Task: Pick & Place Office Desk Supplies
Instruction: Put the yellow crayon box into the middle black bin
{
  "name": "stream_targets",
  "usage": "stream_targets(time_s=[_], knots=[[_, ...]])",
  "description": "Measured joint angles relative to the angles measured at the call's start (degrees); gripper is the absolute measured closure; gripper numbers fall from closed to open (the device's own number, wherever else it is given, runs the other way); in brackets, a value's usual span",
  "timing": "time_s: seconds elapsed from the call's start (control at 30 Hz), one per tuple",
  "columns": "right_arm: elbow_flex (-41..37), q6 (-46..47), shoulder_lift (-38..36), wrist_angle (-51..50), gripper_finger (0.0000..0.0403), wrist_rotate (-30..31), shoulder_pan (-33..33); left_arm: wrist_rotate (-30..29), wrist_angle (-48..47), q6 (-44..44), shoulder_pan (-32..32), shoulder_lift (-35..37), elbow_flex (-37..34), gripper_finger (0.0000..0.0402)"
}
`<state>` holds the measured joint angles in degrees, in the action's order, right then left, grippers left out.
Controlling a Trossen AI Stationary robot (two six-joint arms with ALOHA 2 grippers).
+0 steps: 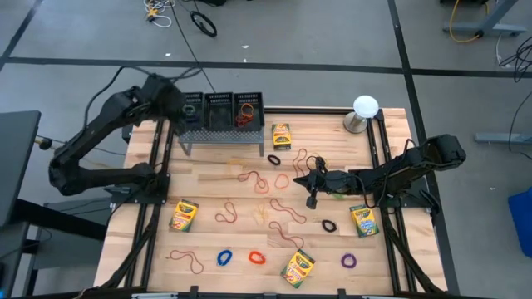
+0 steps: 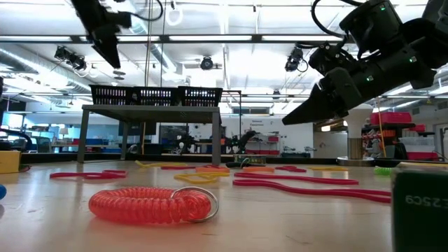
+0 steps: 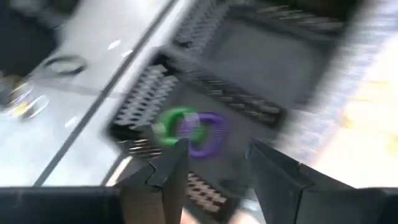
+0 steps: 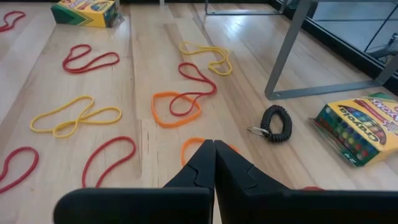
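Observation:
My left gripper hangs open over the leftmost compartment of a black mesh basket on a grey stand at the table's far left. In the left wrist view a green coil loop and a purple coil loop show just past its fingers, inside the basket; I cannot tell whether they rest there or are falling. My right gripper is shut at the table's right middle, held above an orange band and touching nothing. Rubber bands, coil loops and crayon boxes lie flat over the wood.
More crayon boxes and coil loops, blue, red, purple and black, lie about. A white ball on a metal base stands at the far right corner. The basket's right compartment holds reddish bands.

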<state>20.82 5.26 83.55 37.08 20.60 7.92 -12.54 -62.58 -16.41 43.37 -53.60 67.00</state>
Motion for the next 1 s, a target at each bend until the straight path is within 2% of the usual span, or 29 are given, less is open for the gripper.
stream_targets(time_s=[0.1, 0.2, 0.47, 0.67, 0.83, 1.0], knots=[[0.0, 0.0, 0.0, 0.0, 0.0398, 0.01, 0.0, 5.9, -4.74, 0.9, -5.59, 3.04, 0.0, 0.0259], [0.0, -0.12, 0.0, -0.01, 0.0398, 0.02, -0.01, 8.47, -7.31, 4.26, -14.12, 4.22, -0.22, 0.0287], [0.02, -5.08, 0.0, 3.9, 0.0398, 0.07, -0.01, 4.71, -6.69, 13.55, -39.98, 2.75, -7.05, 0.0361], [0.07, -2.1, 0.0, 7.86, 0.0398, -0.3, -0.13, 4.75, -1.08, 21.11, -54.55, -0.72, -14.83, 0.0394], [0.07, -0.89, 0.51, 10.17, 0.0398, -10.49, 0.32, 5.62, 1.03, 31.55, -63.09, -3.89, -20.32, 0.0386], [0.07, -4.58, 0.83, 10.54, 0.0398, -10.8, 2.37, 5.61, 2.23, 43.16, -69.58, -7.69, -25.16, 0.0325]])
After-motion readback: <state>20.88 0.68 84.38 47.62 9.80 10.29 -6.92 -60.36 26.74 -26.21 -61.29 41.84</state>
